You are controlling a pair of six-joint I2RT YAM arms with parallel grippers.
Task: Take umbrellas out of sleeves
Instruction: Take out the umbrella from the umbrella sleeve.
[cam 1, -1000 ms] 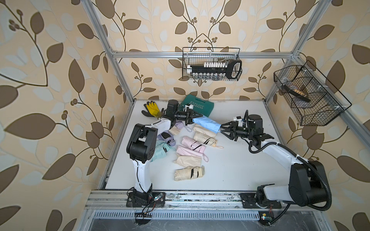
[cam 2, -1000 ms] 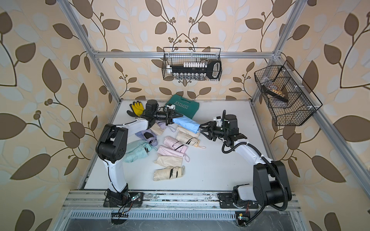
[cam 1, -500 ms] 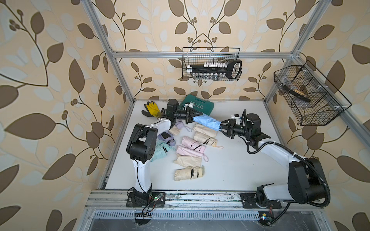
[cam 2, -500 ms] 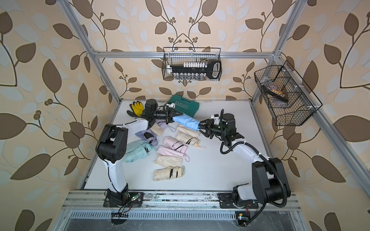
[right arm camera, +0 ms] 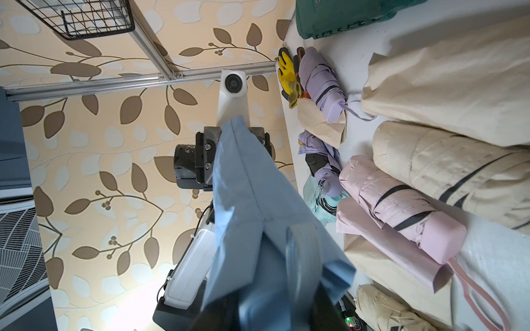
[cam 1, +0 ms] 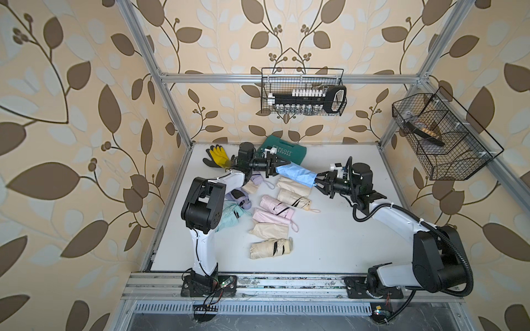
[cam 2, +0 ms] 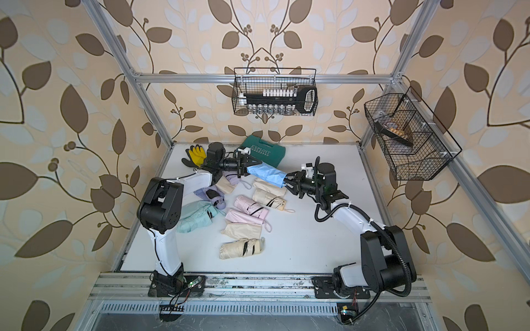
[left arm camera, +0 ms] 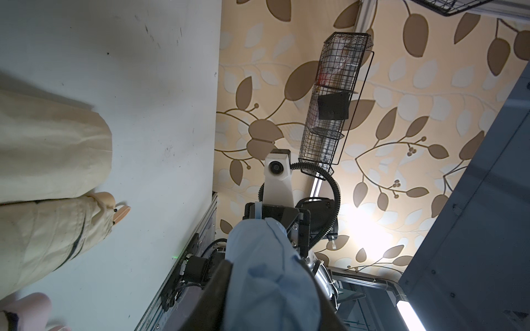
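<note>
The blue sleeve (cam 1: 296, 173) is hanging above the bench (cam 1: 344, 229), just in front of the green case (cam 1: 282, 150), spanning both arms. The right pincer (cam 1: 319, 183) is clamping together on the blue umbrella (right arm camera: 304, 252) stub poking from the sleeve end farther from the case. The left pincer (cam 1: 272, 166) is flanking the end nearest the case; whether it is gripping, I cannot tell.

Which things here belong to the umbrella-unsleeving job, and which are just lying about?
Job: blue sleeved umbrella between left hand and right hand; pink umbrella; pink sleeve; cream umbrella; mint umbrella.
Lying about: green case; yellow-black gloves; back wire basket; side wire basket.
</note>
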